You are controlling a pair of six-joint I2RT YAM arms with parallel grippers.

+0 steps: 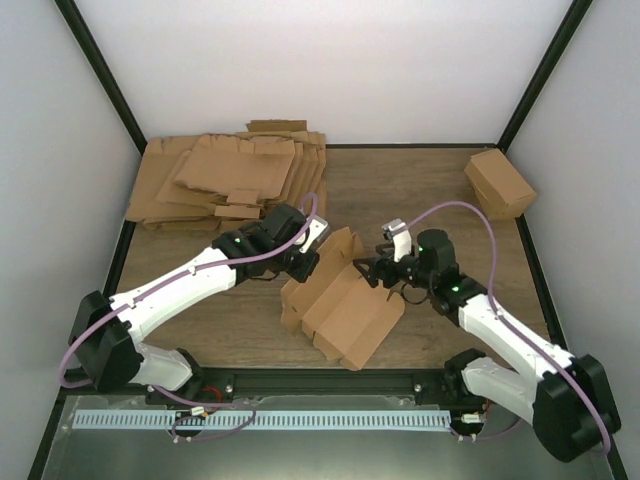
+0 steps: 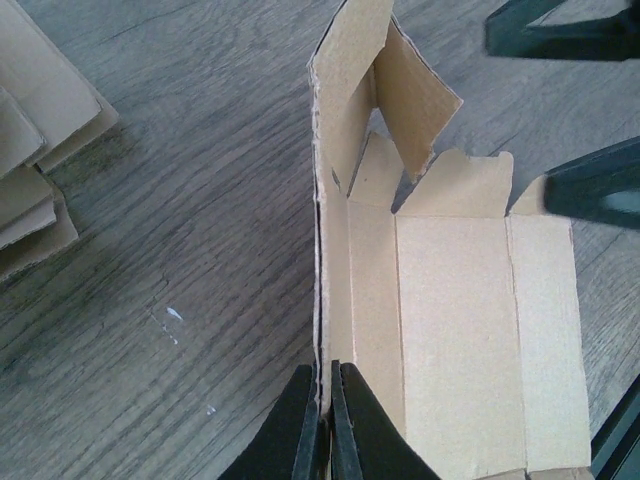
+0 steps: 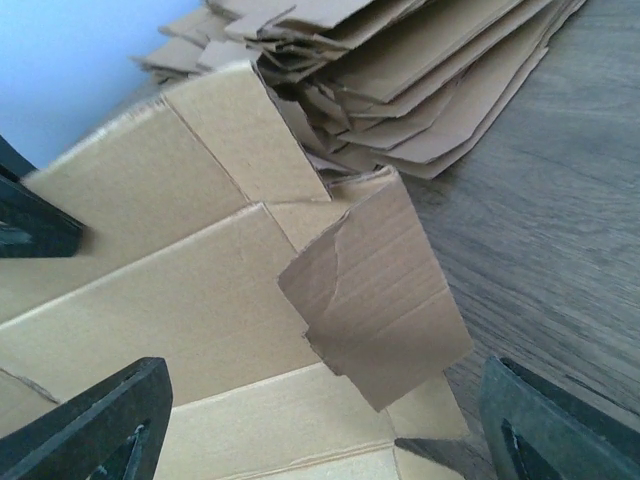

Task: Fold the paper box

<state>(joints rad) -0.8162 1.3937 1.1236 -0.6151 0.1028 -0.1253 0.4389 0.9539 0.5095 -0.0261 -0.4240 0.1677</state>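
Overhead, the paper box point(image 1: 345, 305) lies half-open mid-bench point(image 1: 420, 190), its long axis slanting across, between both arms. The left fingers point(image 1: 306, 262) meet its left wall and the right fingers point(image 1: 372, 272) sit just beside its right edge.

Left wrist: the left fingers point(image 2: 300, 420) are pinched tight on that raised wall.

Right wrist: the right fingers point(image 3: 95, 425) stand wide, with a loose flap point(image 3: 375, 290) ahead between them. The stacked sheets point(image 1: 225, 180) sit well apart.

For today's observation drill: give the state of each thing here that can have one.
paper box: partly folded, one wall upright.
left gripper: shut on the paper box's upright wall.
right gripper: open, gripping nothing.
pile of sheets: flat, unfolded.
cardboard cuboid: folded shut.
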